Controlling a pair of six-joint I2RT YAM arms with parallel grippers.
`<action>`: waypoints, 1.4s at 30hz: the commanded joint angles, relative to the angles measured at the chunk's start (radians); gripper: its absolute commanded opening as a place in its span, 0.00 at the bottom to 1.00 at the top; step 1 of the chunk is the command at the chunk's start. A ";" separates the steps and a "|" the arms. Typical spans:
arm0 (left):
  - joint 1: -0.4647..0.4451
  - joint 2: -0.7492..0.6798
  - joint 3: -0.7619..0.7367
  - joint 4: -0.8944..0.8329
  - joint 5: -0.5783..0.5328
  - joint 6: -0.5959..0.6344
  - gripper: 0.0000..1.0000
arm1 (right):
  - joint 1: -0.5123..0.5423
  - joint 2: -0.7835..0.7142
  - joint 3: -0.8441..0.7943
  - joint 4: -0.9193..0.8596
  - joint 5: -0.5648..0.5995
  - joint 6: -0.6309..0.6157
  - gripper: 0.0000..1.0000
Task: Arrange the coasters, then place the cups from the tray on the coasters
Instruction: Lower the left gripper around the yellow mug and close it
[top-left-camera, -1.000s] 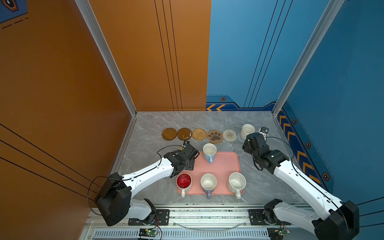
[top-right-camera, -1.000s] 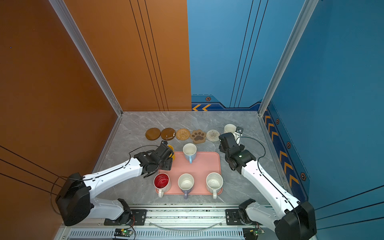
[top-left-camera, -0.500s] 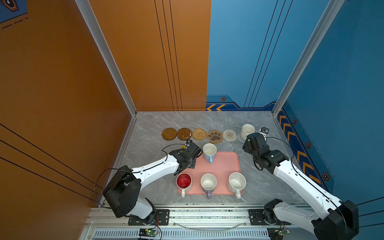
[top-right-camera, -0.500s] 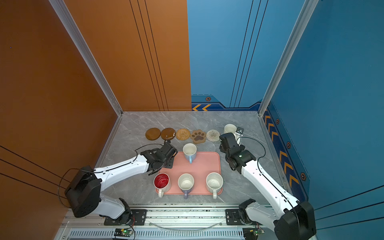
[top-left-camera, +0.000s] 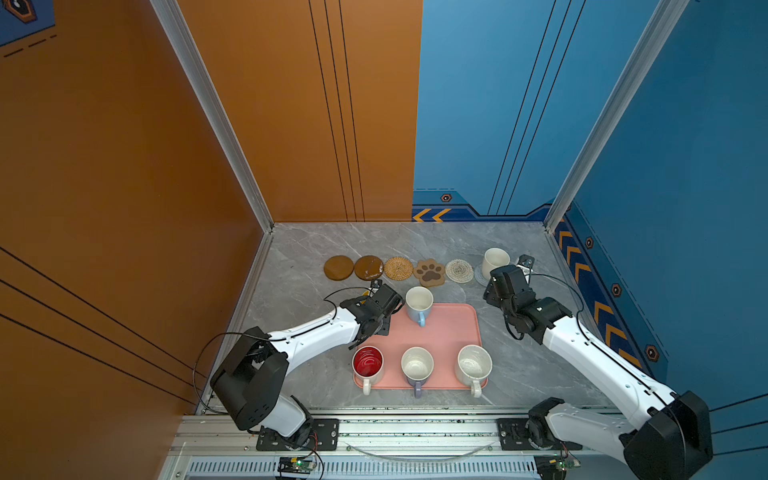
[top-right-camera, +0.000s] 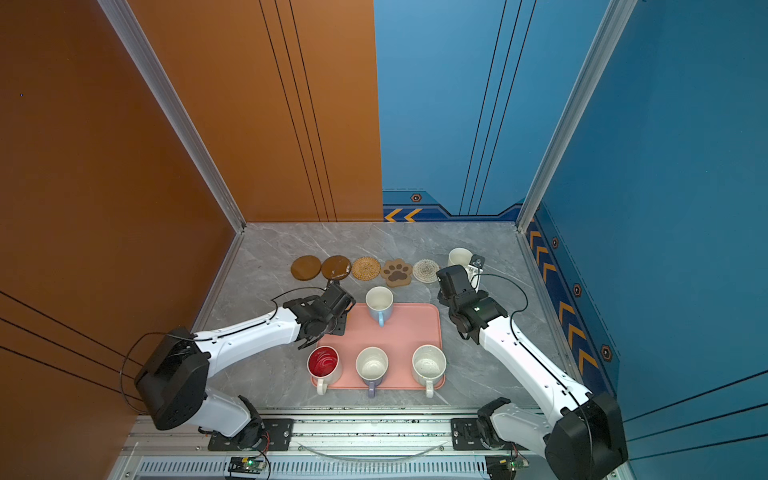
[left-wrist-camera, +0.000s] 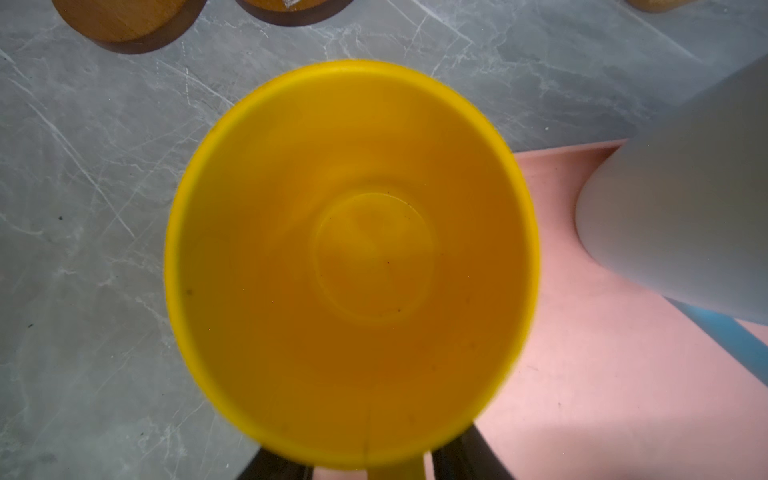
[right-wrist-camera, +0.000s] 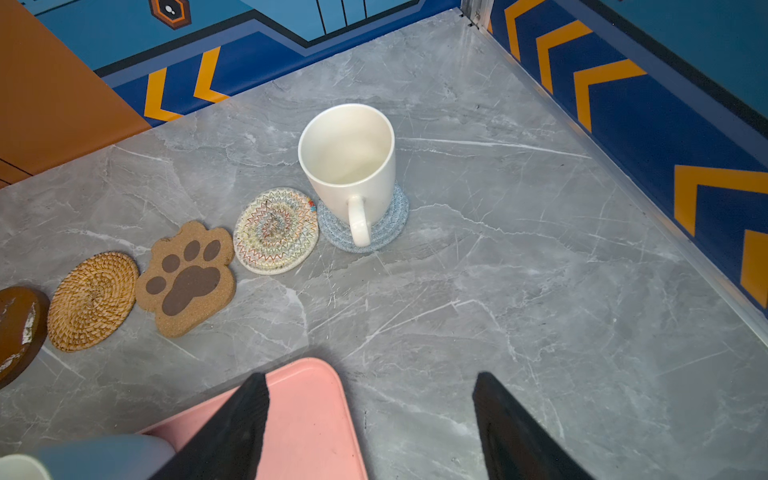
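Right pincer (right-wrist-camera: 370, 376) gapes over tray (right-wrist-camera: 307, 411) corner; left pincer (left-wrist-camera: 365, 462) astride yellow cup (left-wrist-camera: 353, 257) handle, grip unclear

Left arm (top-left-camera: 316, 332): white link shells, black joint housings (top-left-camera: 249, 382), thin black cable (top-left-camera: 332, 293) looping alongside. Right arm (top-left-camera: 594, 357): same white-and-black build, black cable loop (top-left-camera: 557, 278). Right gripper (right-wrist-camera: 369, 376): fingers (right-wrist-camera: 232, 428) matte black, wedge-shaped.

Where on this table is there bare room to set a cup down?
Free: the marble behind the coaster row, the strip between the leftmost coaster and the orange wall, and the tray's middle behind three front mugs. Crowded: the coaster row and the tray's front edge.
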 joint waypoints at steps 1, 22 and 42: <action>0.013 0.017 0.005 0.042 0.011 -0.003 0.41 | -0.004 0.011 -0.007 0.014 0.000 -0.004 0.76; 0.018 0.036 0.002 0.048 0.027 -0.009 0.03 | -0.013 0.024 -0.010 0.019 -0.011 -0.003 0.77; -0.002 -0.028 -0.009 0.060 0.008 -0.018 0.00 | -0.018 0.027 -0.015 0.019 -0.011 -0.002 0.77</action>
